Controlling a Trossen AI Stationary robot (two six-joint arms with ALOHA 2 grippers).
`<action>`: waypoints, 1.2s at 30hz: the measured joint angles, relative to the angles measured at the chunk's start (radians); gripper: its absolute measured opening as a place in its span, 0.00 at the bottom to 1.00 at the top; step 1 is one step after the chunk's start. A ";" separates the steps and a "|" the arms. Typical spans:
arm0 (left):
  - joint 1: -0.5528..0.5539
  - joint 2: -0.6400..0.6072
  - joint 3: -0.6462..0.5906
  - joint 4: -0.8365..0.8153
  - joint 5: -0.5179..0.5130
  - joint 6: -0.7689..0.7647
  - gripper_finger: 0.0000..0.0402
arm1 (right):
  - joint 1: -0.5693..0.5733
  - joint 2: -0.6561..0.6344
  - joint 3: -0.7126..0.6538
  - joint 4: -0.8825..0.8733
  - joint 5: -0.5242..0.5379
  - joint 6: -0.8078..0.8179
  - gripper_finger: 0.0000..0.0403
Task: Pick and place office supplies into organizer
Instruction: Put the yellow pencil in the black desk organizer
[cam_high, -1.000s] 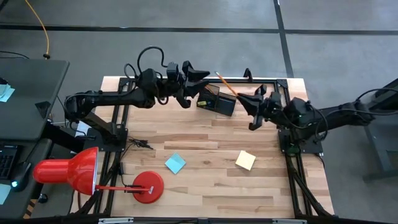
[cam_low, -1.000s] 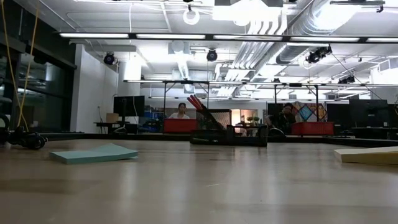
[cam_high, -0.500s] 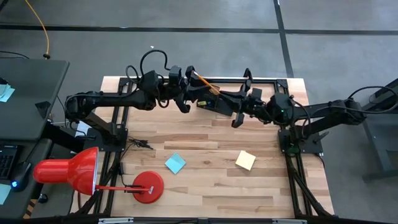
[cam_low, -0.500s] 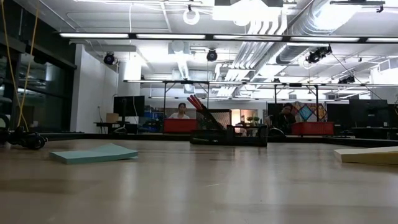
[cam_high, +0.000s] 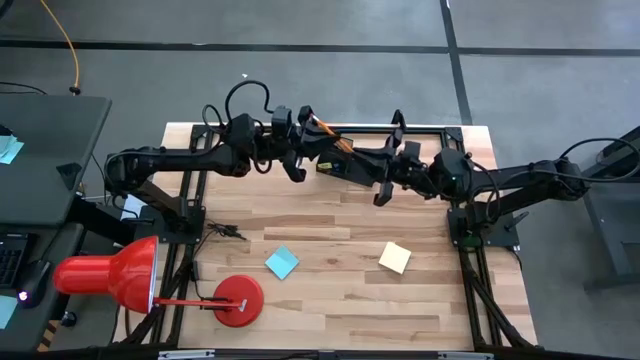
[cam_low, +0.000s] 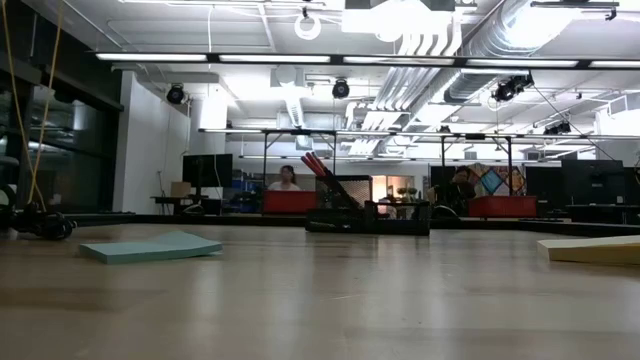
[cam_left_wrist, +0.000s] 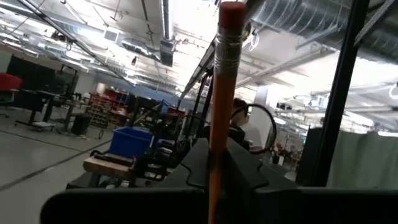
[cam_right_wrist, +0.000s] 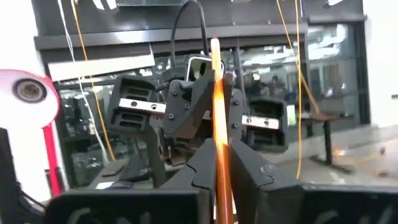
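Note:
An orange pencil (cam_high: 333, 137) hangs between my two grippers above the table's far edge, over the black organizer (cam_high: 350, 168). My left gripper (cam_high: 316, 130) is shut on it, and the eraser end (cam_left_wrist: 231, 14) sticks out past the fingers. My right gripper (cam_high: 374, 160) is shut on the other part of its shaft (cam_right_wrist: 217, 118). In the low view the organizer (cam_low: 368, 216) stands on the table with red and dark items sticking up from it. A blue sticky-note pad (cam_high: 282, 262) and a yellow one (cam_high: 394, 257) lie flat on the table. My left gripper pinches the pencil's shaft (cam_left_wrist: 215, 146) between its two fingers, some way from the eraser end, with the fingers across the pencil. The pencil is clear of the table. My right gripper pinches the shaft (cam_right_wrist: 219, 146) between its two fingers, coming level from the table's right. The pencil runs on from these fingers to my left gripper.
A big red desk lamp (cam_high: 110, 275) with its round base (cam_high: 238, 300) stands at the near left. The black metal frame (cam_high: 470, 235) runs along the table's sides. Bare wood lies between the two pads and in front of the organizer.
My right gripper has carried the pencil toward the table's left, up to my left gripper above the organizer. My left gripper, open before, has shut on the pencil. Both now hold it, and it stays clear of the table.

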 joint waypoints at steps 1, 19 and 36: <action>0.011 0.000 0.000 -0.003 0.006 0.006 0.02 | 0.005 0.000 0.000 -0.017 0.012 0.023 0.07; 0.242 -0.003 0.000 -0.228 -0.020 0.129 0.02 | 0.041 -0.121 -0.002 -0.645 0.121 0.290 0.44; 0.226 0.215 -0.001 -0.410 -0.276 0.316 0.03 | 0.048 -0.203 -0.002 -0.691 0.128 0.347 0.35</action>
